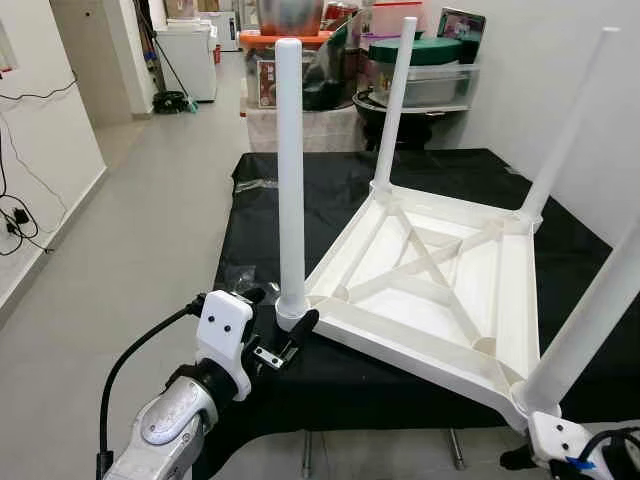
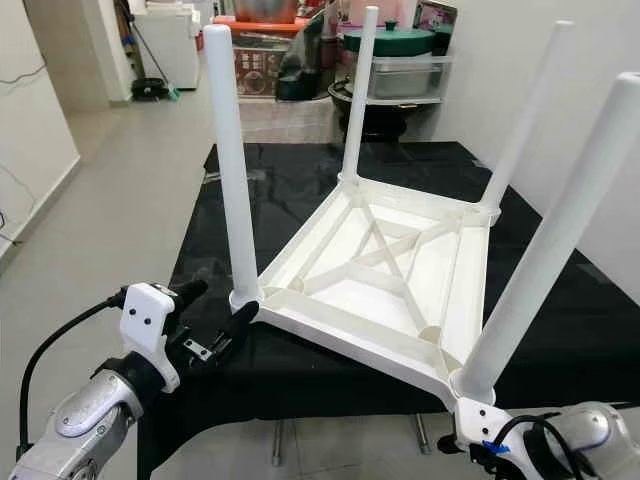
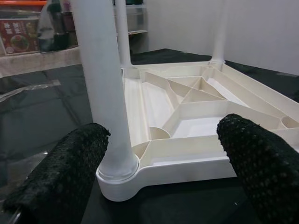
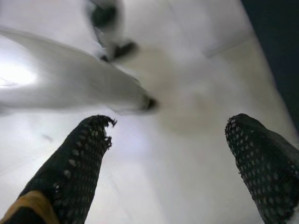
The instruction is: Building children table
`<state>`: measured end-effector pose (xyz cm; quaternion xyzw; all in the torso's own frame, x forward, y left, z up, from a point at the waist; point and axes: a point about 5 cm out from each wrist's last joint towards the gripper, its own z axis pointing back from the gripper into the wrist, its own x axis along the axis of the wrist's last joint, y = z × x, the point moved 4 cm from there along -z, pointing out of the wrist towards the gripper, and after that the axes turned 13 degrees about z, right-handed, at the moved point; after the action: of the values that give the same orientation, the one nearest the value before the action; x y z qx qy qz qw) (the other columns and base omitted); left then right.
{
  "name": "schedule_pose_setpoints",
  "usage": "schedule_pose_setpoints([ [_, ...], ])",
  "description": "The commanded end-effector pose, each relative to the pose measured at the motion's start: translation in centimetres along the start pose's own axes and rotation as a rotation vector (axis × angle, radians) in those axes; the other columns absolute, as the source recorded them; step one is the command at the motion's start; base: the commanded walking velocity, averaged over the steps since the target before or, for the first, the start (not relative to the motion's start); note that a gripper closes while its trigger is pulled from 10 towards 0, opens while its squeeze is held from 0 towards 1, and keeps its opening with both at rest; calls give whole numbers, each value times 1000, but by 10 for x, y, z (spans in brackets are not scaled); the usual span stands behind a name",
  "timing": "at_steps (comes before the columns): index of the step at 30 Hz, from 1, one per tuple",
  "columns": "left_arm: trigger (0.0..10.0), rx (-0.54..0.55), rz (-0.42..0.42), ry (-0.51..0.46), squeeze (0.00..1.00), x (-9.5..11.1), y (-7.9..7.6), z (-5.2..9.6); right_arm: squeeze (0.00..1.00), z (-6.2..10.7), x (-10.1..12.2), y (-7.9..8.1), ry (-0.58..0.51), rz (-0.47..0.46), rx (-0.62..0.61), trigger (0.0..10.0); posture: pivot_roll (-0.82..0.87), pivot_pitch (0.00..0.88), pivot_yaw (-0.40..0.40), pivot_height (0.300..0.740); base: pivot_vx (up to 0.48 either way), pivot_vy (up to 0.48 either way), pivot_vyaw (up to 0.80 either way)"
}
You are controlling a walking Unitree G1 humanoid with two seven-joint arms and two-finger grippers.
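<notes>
A white plastic children's table point(image 1: 430, 270) lies upside down on a black-covered work table point(image 1: 300, 200), with its legs standing upright. My left gripper point(image 1: 280, 318) is open at the base of the near-left leg point(image 1: 290, 180). In the left wrist view one finger point(image 3: 60, 177) sits beside that leg's socket point(image 3: 117, 172) and the other point(image 3: 261, 163) is off to the far side. The near-right leg point(image 2: 550, 230) rises at the front corner, with my right wrist point(image 2: 480, 420) just below it. My right gripper point(image 4: 170, 130) is open and points down at the pale floor, holding nothing.
Shelves with bins and boxes point(image 1: 420, 70) stand behind the work table, and a white appliance point(image 1: 190, 60) is at the back left. Cables point(image 1: 15, 225) lie by the left wall. Grey floor point(image 1: 130, 220) stretches to the left, and a white wall is on the right.
</notes>
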<state>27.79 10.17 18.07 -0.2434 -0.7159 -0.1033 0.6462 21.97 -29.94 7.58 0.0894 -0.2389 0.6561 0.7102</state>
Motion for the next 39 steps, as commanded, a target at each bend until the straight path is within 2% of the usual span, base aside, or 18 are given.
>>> schedule_pose_setpoints([
  [1, 10000, 11, -4, 19, 0, -5, 2, 1, 0, -2, -6, -4, 44, 21, -27, 10000, 22, 0, -62, 740, 0, 0, 0],
  [2, 10000, 12, -4, 18, 0, -4, 2, 1, 0, -3, -8, -10, 56, 23, -57, 10000, 22, 0, -62, 740, 0, 0, 0],
  [5, 10000, 19, -5, 13, 0, -4, 2, 1, 0, 4, -5, -63, 83, 15, -356, 10000, 24, 0, -61, 740, 0, 0, 0],
  [6, 10000, 19, -5, 13, 0, -4, 2, 1, 0, 4, -5, -63, 83, 15, -356, 10000, 24, 0, -61, 740, 0, 0, 0],
  [7, 10000, 21, -6, 12, 0, -4, 3, 0, 0, 8, 2, -81, 61, 9, -462, 10000, 26, 0, -62, 740, 0, 0, 0],
  [9, 10000, 21, -6, 12, 0, -4, 3, 0, 0, 8, 2, -81, 61, 9, -462, 10000, 26, 0, -62, 740, 0, 0, 0],
  [10, 10000, 25, -10, 10, 0, -4, 4, 0, 0, 13, 10, -103, 39, -12, -589, 10000, 29, 0, -62, 740, 0, 0, 0],
  [12, 10000, 29, -13, 8, 0, -4, 5, -1, 0, 16, 6, -113, 70, -32, -659, 10000, 29, 0, -62, 740, 0, 0, 0],
  [16, 10000, 32, -18, 10, 0, -4, 5, -2, 0, 18, -3, -119, 128, -46, -709, 10000, 33, 0, -61, 740, 0, 0, 0],
  [21, 10000, 32, -18, 10, 0, -4, 6, -1, 0, 13, -14, -112, 165, -72, -679, 10000, 30, 0, -58, 740, 0, 0, 0],
  [22, 10000, 33, -18, 11, 0, -4, 6, -1, 0, 12, -19, -110, 172, -102, -689, 10000, 30, 0, -58, 740, 0, 0, 0],
  [25, 10000, 32, -14, 12, 0, -5, 5, -2, 0, 18, -24, -119, 125, -227, -809, 10000, 25, 0, -51, 740, 0, 0, 0],
  [28, 10000, 33, -14, 11, 0, -6, 5, -3, 0, 20, -24, -122, 117, -247, -847, 10000, 25, 0, -51, 740, 0, 0, 0],
  [30, 10000, 28, -14, 10, 0, -5, 5, -4, 0, 32, -24, -133, 53, -352, -952, 10000, 25, 0, -45, 740, 0, 0, 0],
  [33, 10000, 25, -17, 11, 0, -5, 6, -4, 0, 41, -20, -142, -63, -469, -1027, 10000, 25, 0, -44, 740, 0, 0, 0],
  [37, 10000, 28, -18, 11, 0, -5, 7, -4, 0, 55, -19, -151, -95, -481, -1116, 10000, 26, 0, -43, 740, 0, 0, 0],
  [39, 10000, 28, -16, 12, 0, -6, 6, -4, 0, 63, -27, -154, -79, -556, -1193, 10000, 26, 0, -44, 740, 0, 0, 0],
])
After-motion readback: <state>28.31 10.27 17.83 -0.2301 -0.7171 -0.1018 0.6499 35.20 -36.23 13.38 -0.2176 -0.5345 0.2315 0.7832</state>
